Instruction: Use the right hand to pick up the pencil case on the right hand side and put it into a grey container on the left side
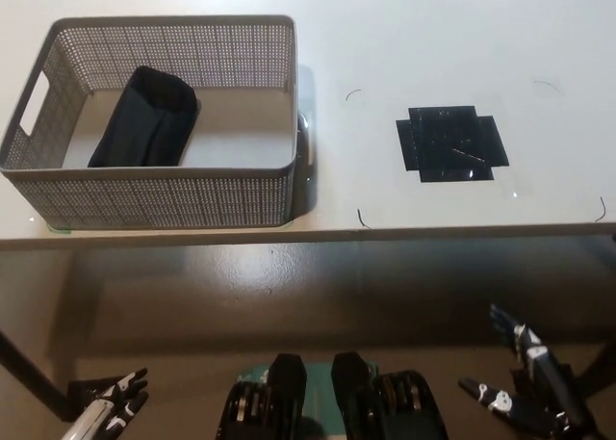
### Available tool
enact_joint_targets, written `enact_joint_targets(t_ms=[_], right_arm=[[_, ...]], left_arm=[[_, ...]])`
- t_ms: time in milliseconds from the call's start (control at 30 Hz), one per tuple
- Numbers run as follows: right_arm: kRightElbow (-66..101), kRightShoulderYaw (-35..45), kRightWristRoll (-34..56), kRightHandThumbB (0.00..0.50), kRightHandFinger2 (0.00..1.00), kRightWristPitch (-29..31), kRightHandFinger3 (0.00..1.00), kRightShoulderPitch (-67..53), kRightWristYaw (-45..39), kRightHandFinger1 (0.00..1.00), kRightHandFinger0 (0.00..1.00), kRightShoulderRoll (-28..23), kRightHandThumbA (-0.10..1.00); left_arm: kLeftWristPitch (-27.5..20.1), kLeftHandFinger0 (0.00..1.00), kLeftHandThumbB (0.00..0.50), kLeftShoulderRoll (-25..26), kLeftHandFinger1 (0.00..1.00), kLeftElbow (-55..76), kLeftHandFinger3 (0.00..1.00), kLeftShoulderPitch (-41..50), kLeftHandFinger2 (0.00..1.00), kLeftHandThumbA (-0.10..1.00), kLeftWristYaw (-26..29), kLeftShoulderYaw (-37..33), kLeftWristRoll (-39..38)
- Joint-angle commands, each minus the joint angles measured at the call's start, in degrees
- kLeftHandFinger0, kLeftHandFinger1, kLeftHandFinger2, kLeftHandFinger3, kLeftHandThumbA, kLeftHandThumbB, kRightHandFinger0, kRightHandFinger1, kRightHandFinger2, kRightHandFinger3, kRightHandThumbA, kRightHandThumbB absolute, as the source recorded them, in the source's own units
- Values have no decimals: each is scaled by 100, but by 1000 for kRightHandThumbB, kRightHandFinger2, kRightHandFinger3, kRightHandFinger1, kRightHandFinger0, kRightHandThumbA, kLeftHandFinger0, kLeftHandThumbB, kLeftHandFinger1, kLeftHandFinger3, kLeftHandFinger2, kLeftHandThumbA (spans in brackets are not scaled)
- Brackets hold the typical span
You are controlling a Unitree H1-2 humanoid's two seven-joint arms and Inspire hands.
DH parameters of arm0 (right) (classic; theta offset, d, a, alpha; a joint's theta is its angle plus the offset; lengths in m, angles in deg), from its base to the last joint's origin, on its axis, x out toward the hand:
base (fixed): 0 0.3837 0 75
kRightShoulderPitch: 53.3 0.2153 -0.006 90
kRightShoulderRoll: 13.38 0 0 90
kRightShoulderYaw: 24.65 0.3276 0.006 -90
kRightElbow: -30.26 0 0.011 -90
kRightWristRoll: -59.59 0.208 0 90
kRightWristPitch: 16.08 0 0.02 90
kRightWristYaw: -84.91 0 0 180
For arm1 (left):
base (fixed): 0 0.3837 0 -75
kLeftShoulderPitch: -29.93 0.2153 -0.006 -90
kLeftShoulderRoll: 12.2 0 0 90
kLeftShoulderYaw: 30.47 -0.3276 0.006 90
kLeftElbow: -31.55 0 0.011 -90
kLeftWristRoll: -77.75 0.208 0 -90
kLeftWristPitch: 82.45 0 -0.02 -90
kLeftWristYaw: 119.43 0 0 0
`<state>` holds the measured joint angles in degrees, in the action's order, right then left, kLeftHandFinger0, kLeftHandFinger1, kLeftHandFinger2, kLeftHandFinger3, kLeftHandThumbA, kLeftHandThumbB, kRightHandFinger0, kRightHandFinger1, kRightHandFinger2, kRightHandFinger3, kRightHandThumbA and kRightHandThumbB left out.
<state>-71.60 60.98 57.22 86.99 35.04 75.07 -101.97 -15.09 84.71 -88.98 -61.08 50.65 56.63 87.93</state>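
Observation:
The black pencil case (146, 118) lies inside the grey mesh container (154, 197) at the left of the white table, leaning toward the container's left half. My black right hand (525, 380) hangs low at the bottom right, below the table's front edge, open with its fingers spread and holding nothing. My white left hand (108, 407) rests at the bottom left, also below the table, fingers apart and empty.
A black cross-shaped tape patch (449, 142) marks the table to the right of the container. The table's front edge (385, 233) runs across the middle of the picture, with dark floor beneath it.

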Motion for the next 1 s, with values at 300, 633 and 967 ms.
enact_joint_targets(t_ms=[300, 633, 967], right_arm=[[-1738, 562, 1636, 338, 1000, 549, 1000, 1074, -923, 1000, 1000, 309, 1000], [-1959, 1018, 2491, 335, 1000, 151, 1000, 1191, -1521, 1000, 1000, 496, 1000], [-1949, 1001, 2440, 305, 1000, 79, 1000, 1143, -1631, 1000, 1000, 558, 1000]], left_arm=[[-428, 1000, 407, 93, 1000, -70, 1000, -69, 1000, 1000, 349, 292, -123], [-429, 1000, 402, 130, 1000, 1, 1000, -41, 1000, 1000, 388, 294, -120], [-429, 1000, 376, 137, 1000, 165, 1000, 243, 1000, 1000, 434, 393, -83]])
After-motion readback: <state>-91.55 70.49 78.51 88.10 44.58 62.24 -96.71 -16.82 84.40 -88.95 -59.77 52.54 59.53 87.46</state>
